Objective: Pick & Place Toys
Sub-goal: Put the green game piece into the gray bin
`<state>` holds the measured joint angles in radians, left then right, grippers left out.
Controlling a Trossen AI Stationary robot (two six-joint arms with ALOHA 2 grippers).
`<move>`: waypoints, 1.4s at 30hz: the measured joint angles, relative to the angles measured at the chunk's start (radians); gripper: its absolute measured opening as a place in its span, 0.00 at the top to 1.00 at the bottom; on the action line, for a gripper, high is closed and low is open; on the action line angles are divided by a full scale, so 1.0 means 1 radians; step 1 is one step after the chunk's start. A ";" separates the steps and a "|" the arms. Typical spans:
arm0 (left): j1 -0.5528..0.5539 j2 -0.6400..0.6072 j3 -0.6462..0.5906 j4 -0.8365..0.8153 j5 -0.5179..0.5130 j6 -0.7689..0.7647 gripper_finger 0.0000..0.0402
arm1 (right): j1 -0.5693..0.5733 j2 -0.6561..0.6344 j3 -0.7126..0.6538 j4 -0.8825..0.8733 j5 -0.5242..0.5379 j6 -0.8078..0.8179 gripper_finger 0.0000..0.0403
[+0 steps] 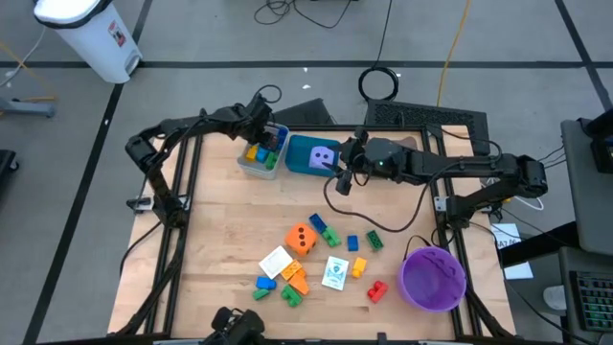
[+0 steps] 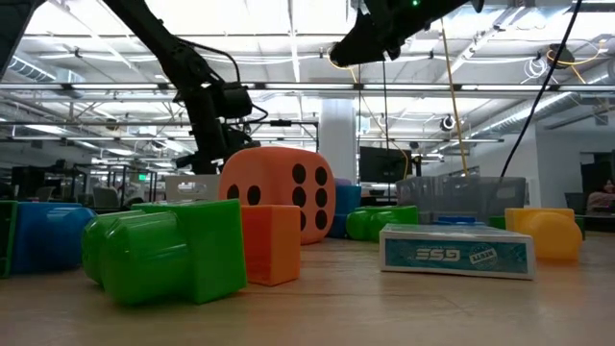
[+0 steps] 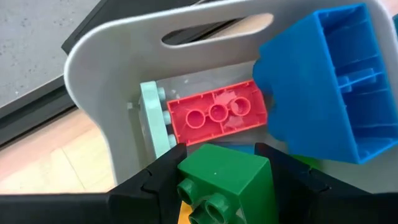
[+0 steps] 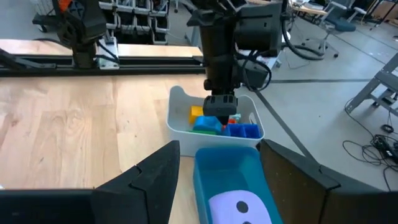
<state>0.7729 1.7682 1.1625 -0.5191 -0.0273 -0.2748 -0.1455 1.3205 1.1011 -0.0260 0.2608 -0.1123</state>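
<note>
Left pincer (image 3: 219, 186): clamped on a green brick (image 3: 224, 177), hovering over the grey tray (image 3: 93, 93).
Release: let go low above the red brick (image 3: 216, 113) (little free room).
Right pincer (image 4: 217, 171): apart, empty, above the teal tray (image 4: 233, 168) holding the purple die (image 4: 239, 206).
Tabletop (image 1: 230, 220): loose bricks remain.

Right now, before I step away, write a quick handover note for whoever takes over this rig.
Left gripper: shut on a green brick, held over the grey tray, which already holds red, blue and yellow bricks.
Right gripper: open, empty, above the teal tray.
Done: purple die lies in the teal tray.
Left: orange die, two white cards and the scattered bricks on the table in front. Purple bowl at the right looks empty.
</note>
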 joint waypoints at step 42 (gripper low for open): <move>0.020 -0.082 0.000 0.032 0.168 -0.045 0.36 | -0.026 0.000 0.000 -0.004 0.000 0.000 0.48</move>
<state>0.7925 1.6859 1.1625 -0.4866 0.1404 -0.3195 -0.1719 1.3205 1.1011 -0.0300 0.2604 -0.1123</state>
